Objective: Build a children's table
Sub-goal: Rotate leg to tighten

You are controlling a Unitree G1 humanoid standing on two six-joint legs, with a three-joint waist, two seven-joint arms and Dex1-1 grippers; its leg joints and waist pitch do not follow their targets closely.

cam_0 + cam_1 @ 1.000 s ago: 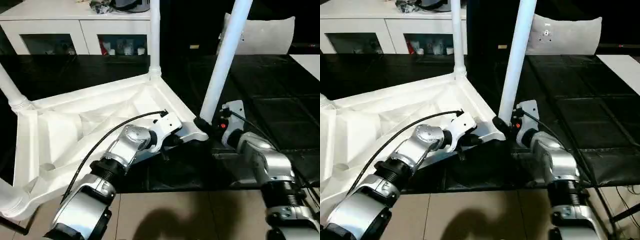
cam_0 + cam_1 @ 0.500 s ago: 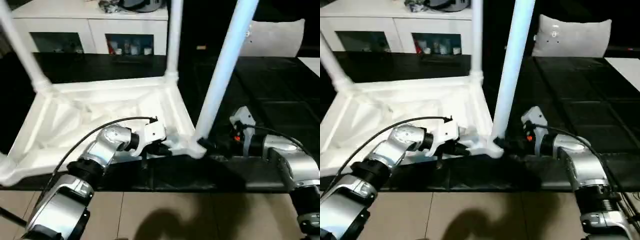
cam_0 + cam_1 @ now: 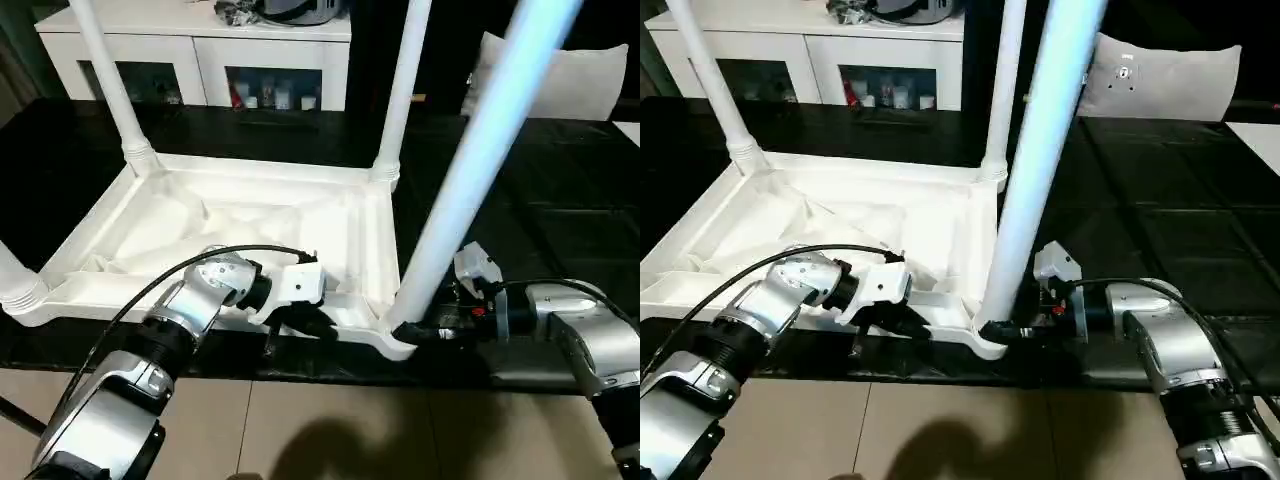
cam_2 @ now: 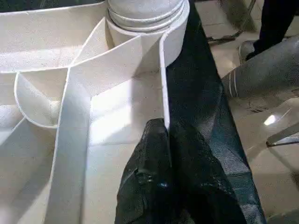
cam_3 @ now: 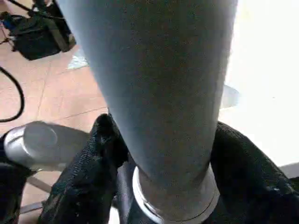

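Observation:
The white tabletop (image 3: pixel 240 225) lies upside down on the black mat with its ribbed underside up. Legs stand in its corner sockets: far left leg (image 3: pixel 110 80), far right leg (image 3: pixel 400 90), near right leg (image 3: pixel 470 170), and the base of a near left leg (image 3: pixel 15 285). My left gripper (image 4: pixel 167 135) is shut on the thin wall of the near rim, close to the near right socket (image 4: pixel 145 18); it also shows from the head at the left gripper (image 3: pixel 300 320). My right gripper (image 5: pixel 170 186) grips the near right leg's base, one finger (image 5: pixel 100 154) on each side.
A white cabinet (image 3: pixel 200 50) with glass doors stands behind the mat. A grey cushion (image 3: pixel 590 80) sits at the back right. The black mat (image 3: pixel 560 200) stretches to the right of the table. Tan floor tiles (image 3: pixel 300 430) lie in front of its near edge.
The head camera has shifted. The tabletop has swung round until its near rim runs along the mat's front edge. My right fingers spread wider, then closed in on the leg's base.

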